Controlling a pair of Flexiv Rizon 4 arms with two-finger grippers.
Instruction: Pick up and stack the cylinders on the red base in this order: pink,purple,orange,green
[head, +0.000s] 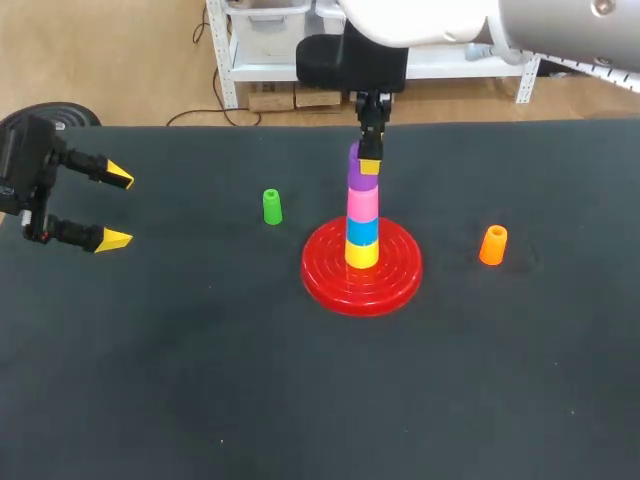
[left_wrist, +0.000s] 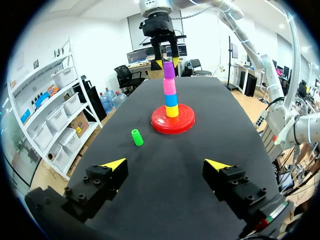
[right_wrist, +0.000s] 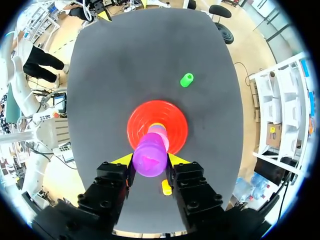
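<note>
Left hand hangs spread and empty. Green cylinder stands just left of the red base. Right hand pinches the purple cylinder atop the pink cylinder, seemingly off-centre, so a careless release could topple the stack. Orange cylinder stands on the worktop further right.

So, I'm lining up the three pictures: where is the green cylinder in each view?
Head view: green cylinder left of the red base.
Left wrist view: cylinder ahead of the left gripper, short of the base.
Right wrist view: cylinder beyond the base from the right gripper.
Shared landmark: red base.
</note>
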